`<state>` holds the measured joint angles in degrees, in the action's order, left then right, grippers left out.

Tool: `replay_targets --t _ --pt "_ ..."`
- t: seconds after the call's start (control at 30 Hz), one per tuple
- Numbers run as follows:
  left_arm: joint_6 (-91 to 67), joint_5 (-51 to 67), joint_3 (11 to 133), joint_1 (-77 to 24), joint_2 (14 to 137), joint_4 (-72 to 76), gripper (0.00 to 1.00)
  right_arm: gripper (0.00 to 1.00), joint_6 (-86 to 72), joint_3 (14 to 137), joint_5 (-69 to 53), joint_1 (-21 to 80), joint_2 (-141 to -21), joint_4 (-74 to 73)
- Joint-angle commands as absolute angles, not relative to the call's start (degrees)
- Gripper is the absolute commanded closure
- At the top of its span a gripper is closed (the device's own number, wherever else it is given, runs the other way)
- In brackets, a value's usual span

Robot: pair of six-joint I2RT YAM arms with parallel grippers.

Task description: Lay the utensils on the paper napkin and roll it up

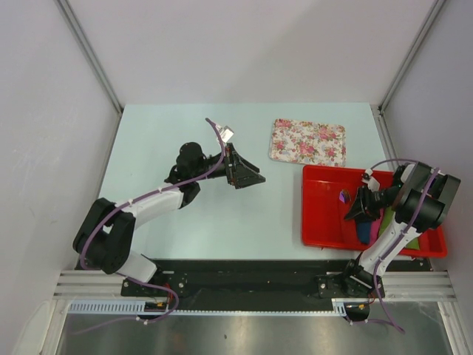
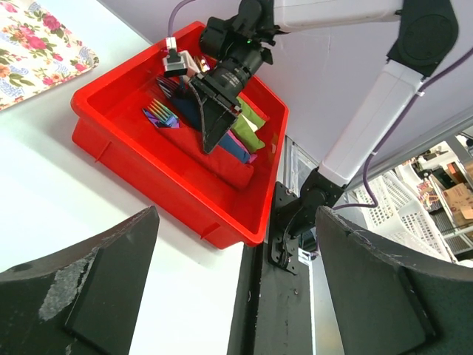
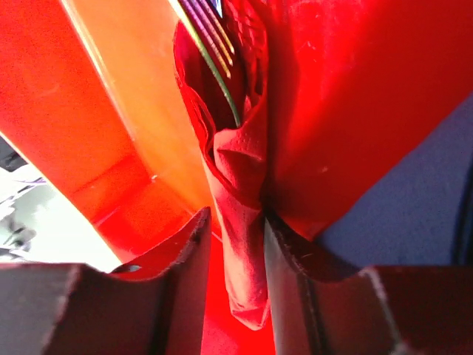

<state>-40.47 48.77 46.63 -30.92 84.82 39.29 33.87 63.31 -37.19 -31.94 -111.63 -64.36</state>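
Note:
The paper napkin [image 3: 240,222] is rolled into a red tube around the utensils [image 3: 214,37], whose dark iridescent tines stick out of its far end. The roll lies between the fingers of my right gripper [image 3: 236,244], low inside the red tray [image 1: 325,222]. The jaws stand slightly apart: the roll rests against the right finger [image 3: 288,281], with a gap to the left one. In the top view the right gripper [image 1: 360,209] points down into the tray's left half. My left gripper [image 1: 251,177] hovers open and empty over mid-table, its fingers [image 2: 111,281] spread wide.
A floral-patterned mat [image 1: 307,141] lies behind the tray. Blue [image 1: 367,231], pink and green napkin rolls [image 2: 247,129] lie in the tray's right part beside my right gripper. The tray's near wall [image 2: 148,170] runs close to the table's front edge and the black base rail.

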Motion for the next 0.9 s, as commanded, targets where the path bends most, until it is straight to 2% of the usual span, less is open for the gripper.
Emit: replay_targets --t 0.0,0.1,0.3,0.53,0.57,0.67,0.7,0.73,0.87 --pt "-39.64 49.39 48.78 -30.32 85.34 40.60 0.08 0.60 34.37 62.67 -31.91 -31.64 -107.68 -58.89" --pt "-39.81 49.39 48.78 -30.32 85.43 40.87 0.08 0.58 34.10 62.67 -32.08 -31.47 -105.65 -58.80" --pt "-39.90 49.31 48.78 -30.15 85.52 41.04 0.07 0.46 33.05 61.96 -30.41 -30.32 -99.24 -57.83" --pt "-39.03 48.96 49.22 -29.36 85.17 39.56 0.05 0.38 33.04 64.24 -29.71 -28.30 -91.15 -58.88" --pt "-38.41 48.78 49.91 -29.01 84.82 37.03 0.03 0.36 32.96 64.94 -30.14 -27.95 -89.40 -59.41" --pt "-34.46 47.90 51.93 -27.52 83.32 29.49 0.00 0.18 31.21 68.81 -32.42 -26.64 -87.02 -60.03" --pt "-31.58 47.81 52.81 -26.99 82.97 26.83 0.00 0.03 30.33 70.30 -32.87 -25.41 -85.97 -59.94" --pt "-29.81 48.60 53.95 -26.37 82.79 23.94 0.01 0.00 29.28 73.10 -33.48 -24.53 -85.52 -59.33" --pt "-19.71 48.16 64.12 -21.20 82.52 1.80 0.00 0.00 20.59 80.58 -34.54 -17.68 -84.38 -54.33"
